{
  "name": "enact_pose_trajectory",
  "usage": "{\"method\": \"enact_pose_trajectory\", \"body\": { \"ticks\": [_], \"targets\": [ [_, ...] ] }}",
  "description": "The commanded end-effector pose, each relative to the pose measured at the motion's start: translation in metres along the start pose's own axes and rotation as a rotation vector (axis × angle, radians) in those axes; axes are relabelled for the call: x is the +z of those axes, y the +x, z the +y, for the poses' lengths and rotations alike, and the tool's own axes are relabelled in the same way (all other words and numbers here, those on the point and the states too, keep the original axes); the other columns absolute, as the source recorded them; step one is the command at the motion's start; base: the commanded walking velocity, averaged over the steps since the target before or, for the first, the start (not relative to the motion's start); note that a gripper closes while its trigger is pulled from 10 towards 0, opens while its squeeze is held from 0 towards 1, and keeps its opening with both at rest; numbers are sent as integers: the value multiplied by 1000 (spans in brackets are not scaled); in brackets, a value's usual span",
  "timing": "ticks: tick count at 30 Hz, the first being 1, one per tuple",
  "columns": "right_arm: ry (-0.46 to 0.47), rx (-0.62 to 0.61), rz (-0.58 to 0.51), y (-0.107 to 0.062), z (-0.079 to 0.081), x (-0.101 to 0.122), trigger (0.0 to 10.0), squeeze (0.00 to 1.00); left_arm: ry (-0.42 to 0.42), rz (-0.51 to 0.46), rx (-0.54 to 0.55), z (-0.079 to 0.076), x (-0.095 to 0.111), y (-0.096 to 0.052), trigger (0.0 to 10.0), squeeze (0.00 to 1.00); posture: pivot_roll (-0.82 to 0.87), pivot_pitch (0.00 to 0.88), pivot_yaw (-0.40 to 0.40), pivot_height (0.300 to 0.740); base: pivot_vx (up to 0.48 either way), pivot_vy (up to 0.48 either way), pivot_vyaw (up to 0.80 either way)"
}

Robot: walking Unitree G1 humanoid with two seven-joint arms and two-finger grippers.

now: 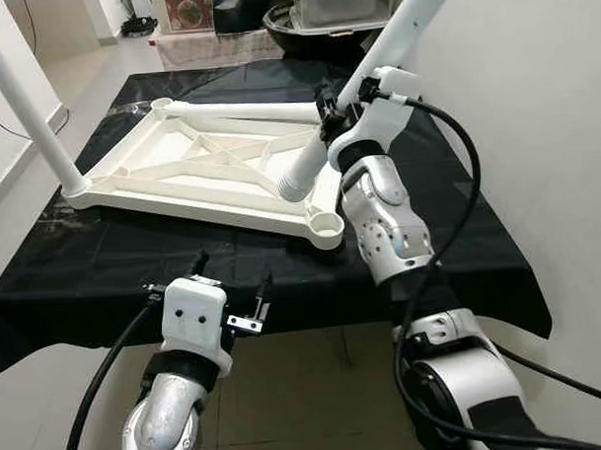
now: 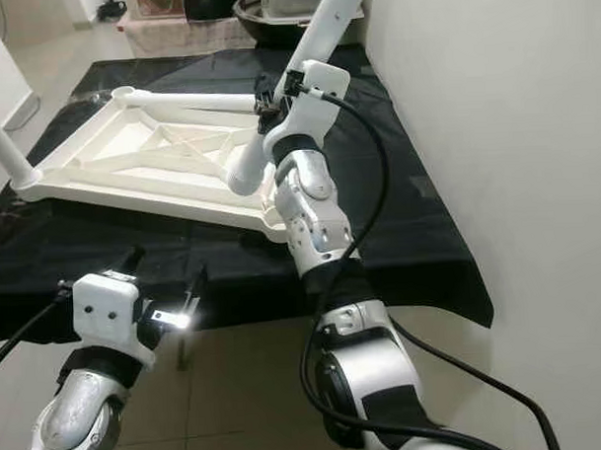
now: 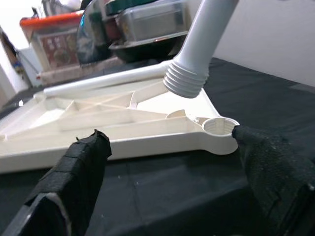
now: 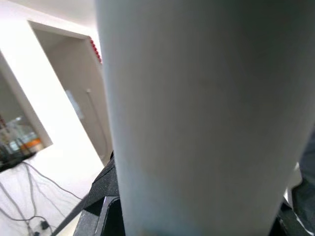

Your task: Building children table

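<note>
One white plastic table leg is clamped between the right gripper fingers, gripped on the smooth shaft well above its threaded end. Leg slants down; the ribbed end hangs just above the upturned white tabletop, near but not in the open corner socket. Tabletop lies underside up on a black cloth. Judged: leg is stiff, light, hollow-looking, and its slick surface could twist in the pads; holding closer to the thread would steady the aim. Threads need square entry or they may cross. Left gripper sits low at the cloth's near edge, fingers spread and empty, the socket just beyond their tips. Another leg stands in the near left corner.
</note>
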State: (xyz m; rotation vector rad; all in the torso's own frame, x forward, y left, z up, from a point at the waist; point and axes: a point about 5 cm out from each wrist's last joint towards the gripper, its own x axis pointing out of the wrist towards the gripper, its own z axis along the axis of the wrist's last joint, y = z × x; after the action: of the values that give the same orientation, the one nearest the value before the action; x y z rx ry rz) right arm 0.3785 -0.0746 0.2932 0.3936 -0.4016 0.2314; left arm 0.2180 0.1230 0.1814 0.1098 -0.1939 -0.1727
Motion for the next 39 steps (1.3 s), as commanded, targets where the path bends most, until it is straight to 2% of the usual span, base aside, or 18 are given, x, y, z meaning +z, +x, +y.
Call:
{"method": "enact_pose_trajectory", "body": {
  "ticks": [1,13,14,17,18,19,22,25,31,33,35,39],
  "targets": [
    [24,42,15,-6,-1,-1,10000,0,48,24,22,8,-5,4,10000,0,-64,27,45,740,0,0,0],
    [78,100,41,-19,-6,-4,10000,0,106,-1,30,18,-3,19,10000,0,-32,8,56,740,0,0,0],
    [95,111,50,-23,-6,-5,10000,0,120,-7,6,18,-2,24,10000,1000,-31,5,53,740,0,0,0],
    [99,125,60,-26,-6,-6,10000,0,132,-7,-13,19,-3,29,10000,1000,-31,5,53,740,0,0,0],
    [102,137,72,-28,-7,-7,10000,0,148,26,-23,19,-8,34,10000,1000,-35,0,44,740,0,0,0],
    [99,154,81,-31,-7,-7,10000,0,178,74,-44,19,-16,39,10000,0,-35,0,44,740,0,0,0],
    [89,191,96,-34,-6,-8,10000,0,213,158,-94,20,-32,47,10000,0,-35,0,44,740,0,0,0],
    [72,253,120,-40,-2,-10,10000,0,203,199,-130,21,-41,58,10000,0,-35,0,44,740,0,0,0],
    [51,328,161,-50,6,-15,10000,0,214,193,-164,21,-45,72,10000,0,-45,6,44,740,0,0,0],
    [51,328,161,-50,6,-15,10000,0,214,193,-164,21,-45,72,10000,0,-45,6,44,740,0,0,0],
    [25,355,193,-56,7,-22,10000,0,205,162,-193,16,-41,79,10000,0,-46,13,42,740,0,0,0],
    [21,367,209,-61,8,-25,10000,0,193,145,-229,8,-39,83,10000,0,-47,17,42,740,0,0,0]
  ]
}}
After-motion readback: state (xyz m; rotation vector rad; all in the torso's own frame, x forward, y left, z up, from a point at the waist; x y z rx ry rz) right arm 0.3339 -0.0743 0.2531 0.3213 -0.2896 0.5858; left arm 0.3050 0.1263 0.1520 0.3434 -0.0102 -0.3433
